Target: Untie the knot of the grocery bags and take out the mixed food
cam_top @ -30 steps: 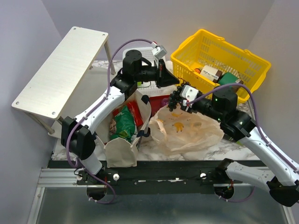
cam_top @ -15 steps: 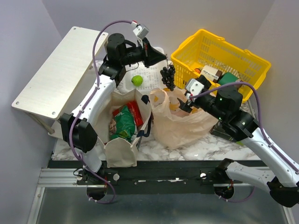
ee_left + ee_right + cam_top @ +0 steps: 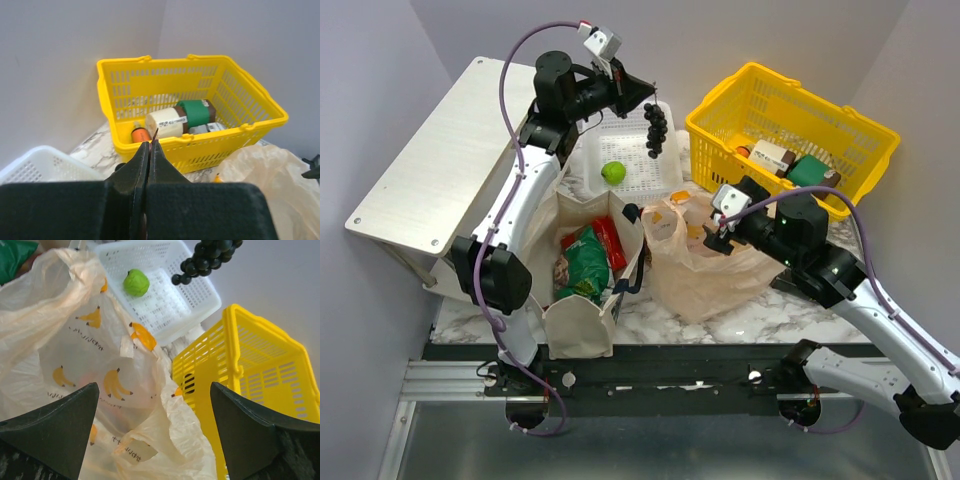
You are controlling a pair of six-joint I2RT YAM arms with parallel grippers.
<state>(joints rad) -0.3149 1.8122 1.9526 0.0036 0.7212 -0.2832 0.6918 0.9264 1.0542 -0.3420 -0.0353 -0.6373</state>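
Holding the grapes by the stem: left end effector is clamped shut on it, and the wrist view shows the two fingers pressed together.

- Key relation: the bunch hangs straight down from the fingers with its long axis vertical, over the far right part of the white basket. Green apple already lies in that basket, near-left of the bunch and apart from it. Judgement: the next move is a lowering and release into the basket.
- Right end effector is spread wide and grips nothing. It hovers over the plastic bag, whose mouth gapes open on the desk. This arm is the nearer one to the bag.
- Tote stands left of the plastic bag and touches it. Green snack bag and red packets are inside it.
- Print: bananas and orange fruit on the plastic bag, with small lettering too fine to read. Labels on the items in the yellow basket are not legible.
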